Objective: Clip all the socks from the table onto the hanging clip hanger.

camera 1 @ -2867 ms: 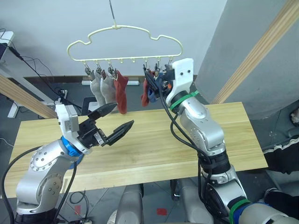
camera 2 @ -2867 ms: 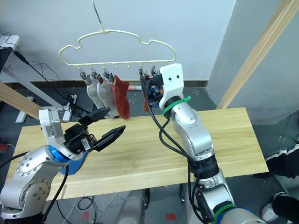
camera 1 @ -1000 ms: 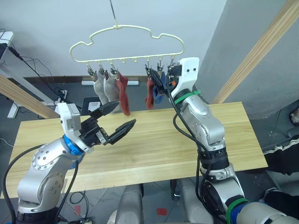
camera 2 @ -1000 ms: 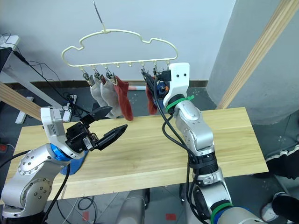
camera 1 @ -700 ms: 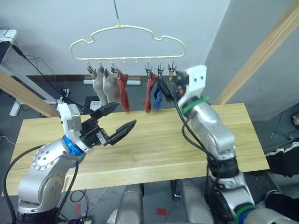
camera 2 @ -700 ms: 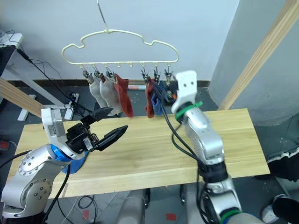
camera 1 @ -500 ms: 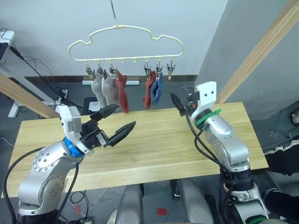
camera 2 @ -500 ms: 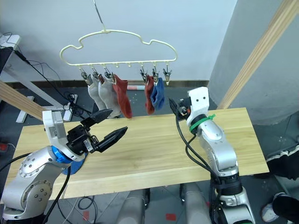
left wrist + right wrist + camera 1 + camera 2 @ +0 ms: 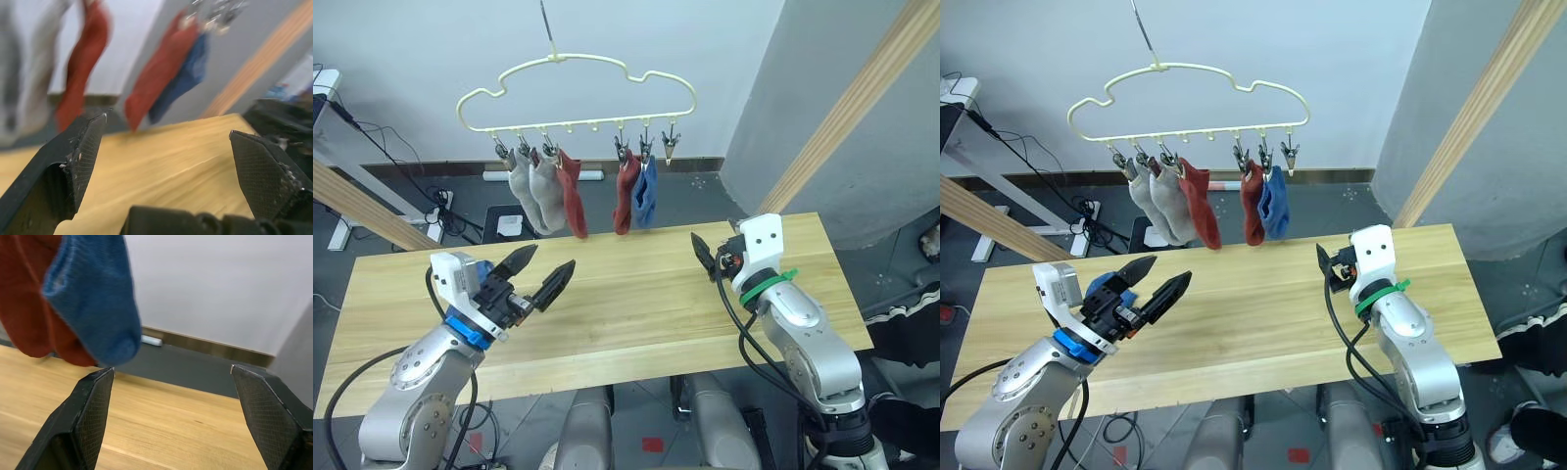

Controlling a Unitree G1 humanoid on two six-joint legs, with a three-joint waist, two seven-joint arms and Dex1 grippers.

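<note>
since the earlier frames the right pincer (image 9: 699, 249) has come down from the clips and drawn back toward the right-centre of the frame, leaving the blue soft fabric ankle sock (image 9: 647, 194) hanging on its own; the left pincer (image 9: 540, 275) has sunk a little, toward the lower left.

both pincers are released and empty. the right one's black fingers (image 9: 93, 409) stand spread apart in its wrist view, with nothing between them; the left one's fingers (image 9: 80, 147) gape wide above the wood as well.

on the thin pale-yellow wire clip hanger with the cloud-like outline (image 9: 573, 93), in the upper middle of the frame, five socks hang: two light grey ankle socks (image 9: 530, 192) side by side at the left, a rust-red ankle sock (image 9: 574, 196) just beside them, then, after a few bare clips, a second rust-red ankle sock (image 9: 626, 195) touching the blue one. one small metal clip (image 9: 671, 144) at the right end of the row hangs bare.

the long light wooden plank table (image 9: 636, 294) carries a blue sock at the left, partly hidden behind the left arm.

by my reading the task is nearly finished: five socks are clipped, and the second blue one on the table has yet to be hung on a bare clip.
</note>
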